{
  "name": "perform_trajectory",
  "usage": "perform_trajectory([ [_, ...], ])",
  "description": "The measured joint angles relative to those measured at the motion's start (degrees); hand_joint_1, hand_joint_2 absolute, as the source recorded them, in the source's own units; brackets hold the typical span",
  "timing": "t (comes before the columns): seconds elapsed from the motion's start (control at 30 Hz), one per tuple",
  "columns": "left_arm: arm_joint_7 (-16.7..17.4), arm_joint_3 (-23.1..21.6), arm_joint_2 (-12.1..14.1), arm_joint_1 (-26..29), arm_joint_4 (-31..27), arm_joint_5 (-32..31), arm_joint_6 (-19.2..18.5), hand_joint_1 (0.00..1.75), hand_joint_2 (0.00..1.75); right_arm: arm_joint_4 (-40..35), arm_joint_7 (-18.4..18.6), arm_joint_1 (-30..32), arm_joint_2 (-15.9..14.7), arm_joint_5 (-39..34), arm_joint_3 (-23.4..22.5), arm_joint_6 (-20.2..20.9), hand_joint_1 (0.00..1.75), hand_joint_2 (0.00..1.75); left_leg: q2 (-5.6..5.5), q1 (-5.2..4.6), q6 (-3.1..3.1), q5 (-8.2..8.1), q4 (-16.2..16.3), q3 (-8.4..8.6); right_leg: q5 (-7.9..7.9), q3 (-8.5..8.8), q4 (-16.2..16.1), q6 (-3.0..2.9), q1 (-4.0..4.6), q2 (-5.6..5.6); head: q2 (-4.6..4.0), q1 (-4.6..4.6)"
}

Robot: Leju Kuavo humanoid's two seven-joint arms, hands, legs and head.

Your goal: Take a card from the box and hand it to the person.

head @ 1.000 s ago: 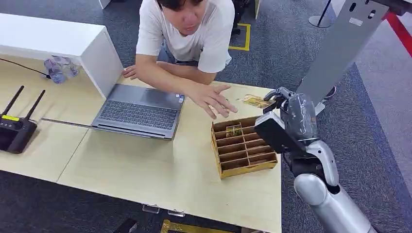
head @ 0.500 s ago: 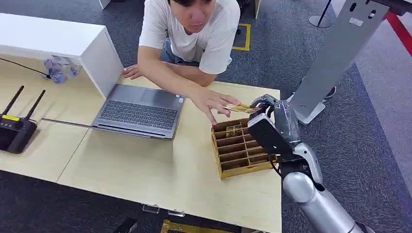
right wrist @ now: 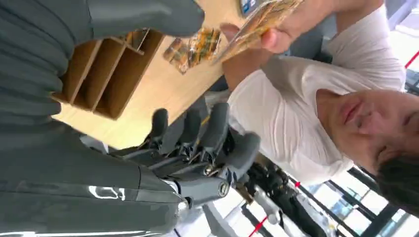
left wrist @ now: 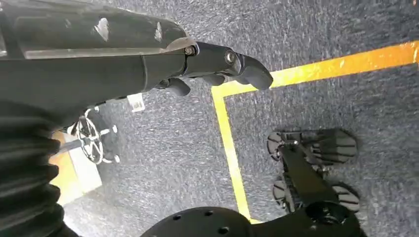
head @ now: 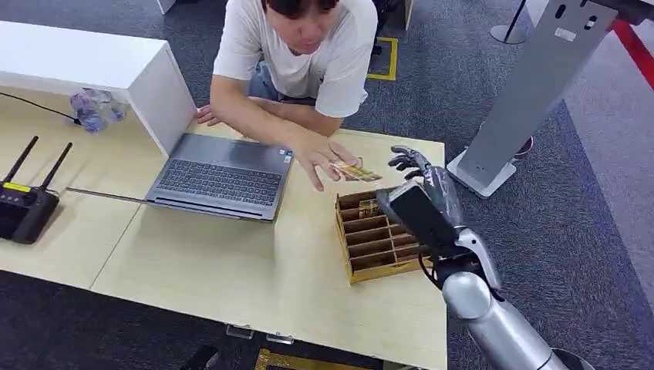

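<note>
A person's hand (head: 320, 158) pinches the patterned yellow card (head: 356, 171) just above the table, a little left of my right hand (head: 410, 163). My right hand hovers over the far end of the wooden slotted box (head: 385, 240) with its fingers spread and nothing in them. The right wrist view shows the card (right wrist: 257, 22) in the person's fingers, apart from my fingers (right wrist: 197, 133). Another card (head: 370, 206) sits in the box's far slot. My left hand (left wrist: 217, 64) hangs over the carpet, holding nothing.
The person leans over the far table edge. An open laptop (head: 220, 176) lies left of the box, beside a white shelf unit (head: 100, 65) and a black router (head: 27, 208). A grey stand (head: 532, 85) rises on the carpet to the right.
My right hand carried the card leftwards to the person's hand and let go. The person now holds the card and has drawn it further left. My fingers have spread.
</note>
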Motion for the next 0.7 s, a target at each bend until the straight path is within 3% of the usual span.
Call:
perform_trajectory([
  [0.23,0.59,0.09,0.02,0.18,0.00,1.12,0.96,0.00,0.00,-3.13,-2.28,5.82,-1.66,-13.13,-1.84,0.90,0.00,1.75,0.00,0.00,0.00,-0.01,0.00,0.00,0.00,-0.01,-0.03,0.00,0.00,0.00,0.00,0.00],
  [0.7,0.57,0.13,0.35,0.51,0.00,0.53,1.05,0.00,0.00,-18.48,-2.85,26.68,-8.67,-21.54,-10.64,3.48,0.00,1.75,0.00,0.00,0.00,-0.04,0.00,0.00,-0.01,0.00,-0.07,0.01,0.00,0.03,0.00,0.00],
])
